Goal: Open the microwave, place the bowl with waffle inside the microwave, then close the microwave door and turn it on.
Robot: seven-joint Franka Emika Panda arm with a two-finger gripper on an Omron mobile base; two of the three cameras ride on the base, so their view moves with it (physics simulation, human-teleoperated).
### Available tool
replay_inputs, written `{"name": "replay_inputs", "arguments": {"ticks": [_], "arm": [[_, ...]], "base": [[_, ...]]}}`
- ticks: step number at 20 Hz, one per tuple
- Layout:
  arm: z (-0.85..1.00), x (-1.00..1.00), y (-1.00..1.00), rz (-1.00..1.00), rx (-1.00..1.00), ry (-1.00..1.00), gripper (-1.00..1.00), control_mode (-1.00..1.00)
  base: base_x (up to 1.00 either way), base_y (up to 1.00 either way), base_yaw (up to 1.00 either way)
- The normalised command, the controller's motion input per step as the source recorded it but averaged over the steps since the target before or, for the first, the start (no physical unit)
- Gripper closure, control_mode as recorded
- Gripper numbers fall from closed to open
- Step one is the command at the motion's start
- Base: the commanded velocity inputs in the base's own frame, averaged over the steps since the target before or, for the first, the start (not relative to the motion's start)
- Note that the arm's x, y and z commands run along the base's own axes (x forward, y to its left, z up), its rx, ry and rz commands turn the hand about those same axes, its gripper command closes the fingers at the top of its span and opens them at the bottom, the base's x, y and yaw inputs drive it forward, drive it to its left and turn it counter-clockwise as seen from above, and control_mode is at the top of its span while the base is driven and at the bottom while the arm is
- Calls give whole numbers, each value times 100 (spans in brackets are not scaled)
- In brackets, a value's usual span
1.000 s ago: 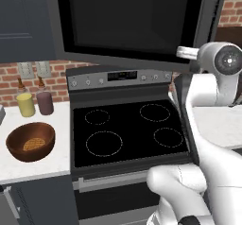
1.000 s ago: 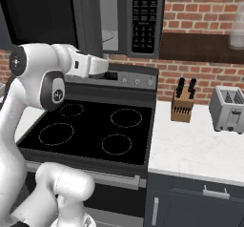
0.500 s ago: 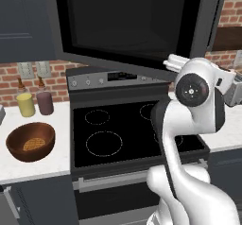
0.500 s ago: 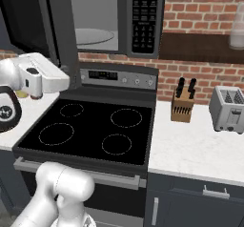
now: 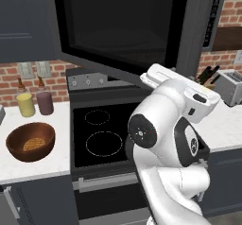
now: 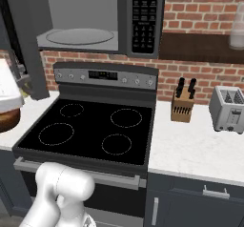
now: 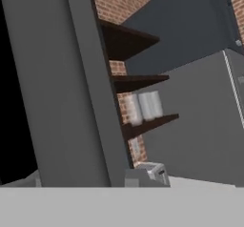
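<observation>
The microwave [image 6: 81,30] hangs above the stove with its grey inside and glass turntable [image 6: 78,36] in sight. Its keypad [image 6: 143,16] is on the right. The microwave door [image 5: 123,25] stands swung out to the left, black window facing me, and appears edge-on [image 6: 26,40] from the right. On the left counter rests the brown bowl [image 5: 19,148] with the waffle [image 5: 33,144] lying in it. My arm [image 5: 165,125] is folded in front of the stove, well right of the bowl. Its fingertips show, with the door's edge between them.
A yellow cup [image 5: 26,104] and a mauve cup [image 5: 45,102] stand behind the bowl. The black stove [image 6: 90,126] is below the microwave. A knife block [image 6: 183,107] and a toaster [image 6: 229,109] sit on the right counter, with wall shelves [image 7: 138,83] above.
The arm has drawn back with the door's edge and folded low over the stove. The door has swung wider, uncovering the inside of the microwave.
</observation>
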Motion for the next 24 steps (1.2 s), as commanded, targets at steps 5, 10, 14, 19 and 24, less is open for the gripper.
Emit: {"name": "replay_inputs", "arguments": {"ticks": [5,10,14,19,24], "arm": [[-3,-87,35,-5,-6,-10,100,-100],[-16,-17,33,-1,-4,3,-100,-100],[0,0,1,0,0,2,-100,-100],[-2,1,0,0,0,0,-100,-100],[0,-12,0,0,0,0,-100,-100]], "base": [[0,0,0],[0,0,0],[0,0,0],[0,0,0],[0,0,0]]}}
